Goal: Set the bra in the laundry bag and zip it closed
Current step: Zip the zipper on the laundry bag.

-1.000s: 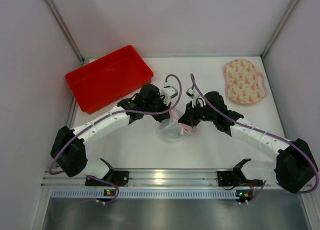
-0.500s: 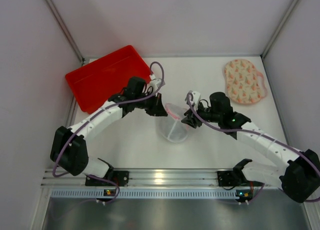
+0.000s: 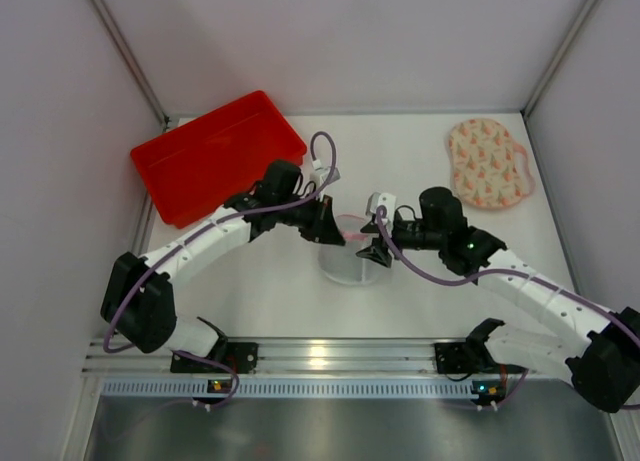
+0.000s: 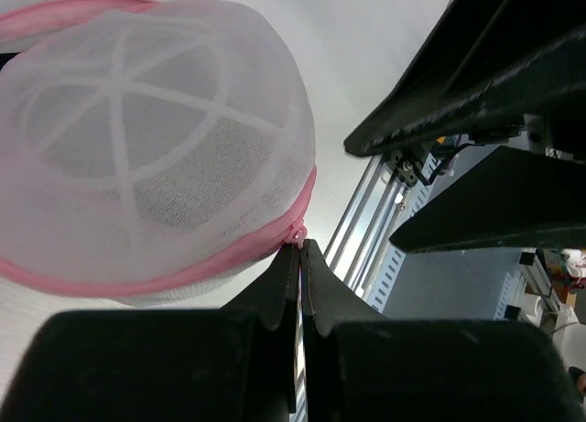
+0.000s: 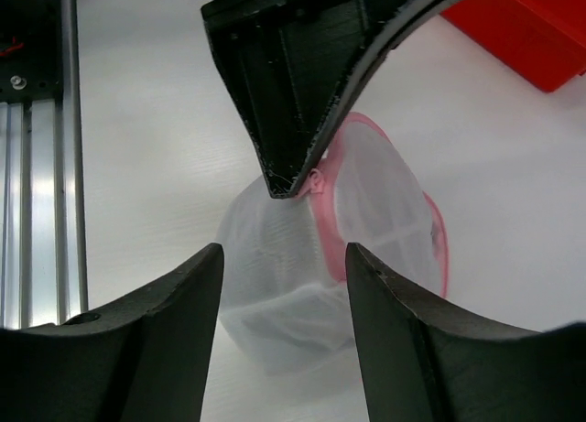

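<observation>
A white worktop [image 3: 280,301] was seen. On it, a red tray [image 3: 215,156] was placed at 10 o'clock, a peach patterned fabric piece [image 3: 487,166] at 2 o'clock, and the laundry bag [image 3: 345,263] near the centre.

- A white table [image 3: 400,156] fills the middle of the frame, with pale walls around it.
- A red tray [image 3: 215,156] lies at upper left, set at a slant.
- A peach patterned oval [image 3: 488,164] with pink trim lies at upper right, well apart from everything else.
- The bag [image 3: 345,264], white mesh with a pink edge, sits at centre.
- The left gripper [image 3: 338,234] reaches in from the left, its dark tip at the bag's pink upper edge.
- The right gripper [image 3: 377,243] comes in from the right, just beside the bag's right side.
- Purple cables run along both arms.
- A metal rail [image 3: 330,359] crosses the bottom.
</observation>
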